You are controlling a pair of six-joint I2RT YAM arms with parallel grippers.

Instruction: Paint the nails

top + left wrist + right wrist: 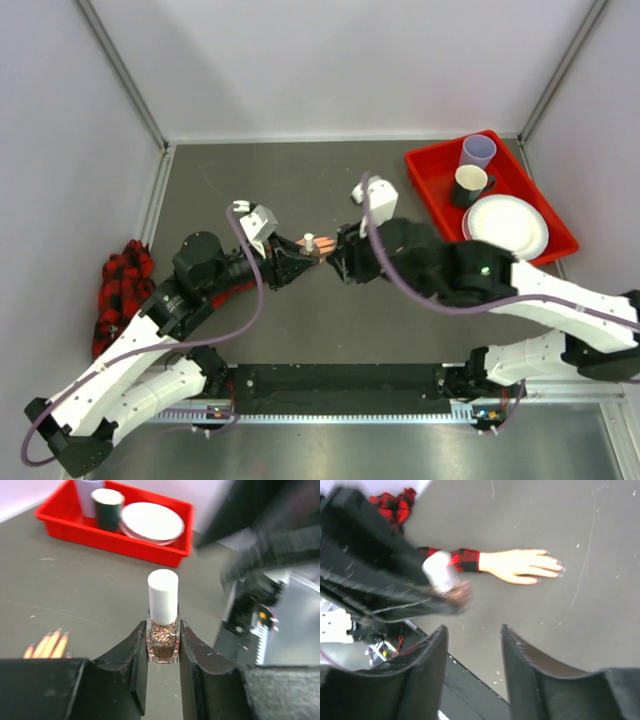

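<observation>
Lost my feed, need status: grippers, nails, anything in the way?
Left gripper shut on bottle, cap on. Right gripper open, empty. Hand flat on table; nails too small to judge. Nothing lying on the hand.

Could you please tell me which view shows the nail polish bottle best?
The left wrist view: the nail polish bottle is sharp and close between the fingers. From above it is tiny; the right wrist view blurs it.

Dark grey matte desk (300,185) noted under and around the jaws, with fine pale scratches (585,570). It is closed in by pale walls: back wall (340,60) beyond the jaws, left wall (60,150) and right wall (605,110) to either side. Aluminium corner posts (120,70) are set at both far corners. A brushed metal strip (350,450) is seen nearer than the jaws. Light even, diffuse.
</observation>
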